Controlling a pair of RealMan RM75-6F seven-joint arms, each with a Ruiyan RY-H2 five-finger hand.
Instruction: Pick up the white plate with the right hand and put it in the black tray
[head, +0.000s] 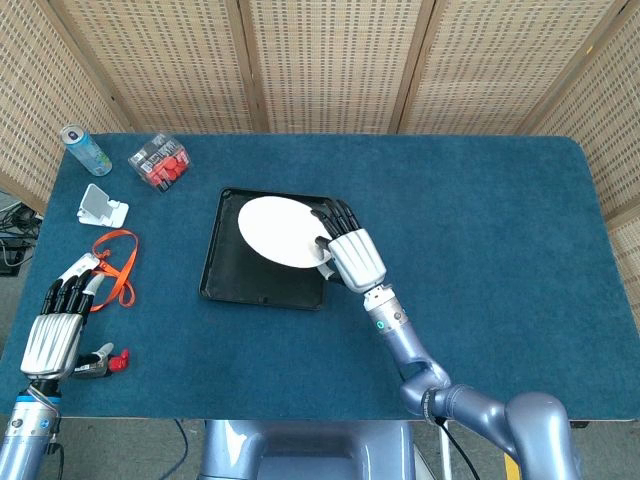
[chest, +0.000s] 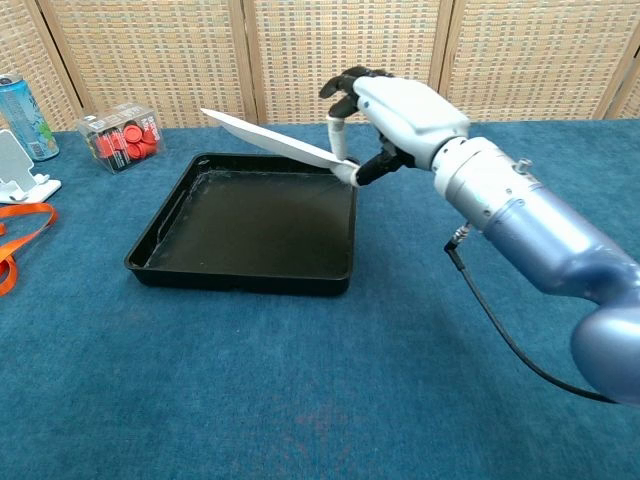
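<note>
White plate (chest: 270, 143) is pinched by its near-right edge in my right hand (head: 352, 257), fingers clamped on the rim, and hangs tilted above the black tray (chest: 175, 259). It juts left from the hand over the tray's far half, so I judge lowering comes next; left hand (head: 55, 332) rests open, well apart
</note>
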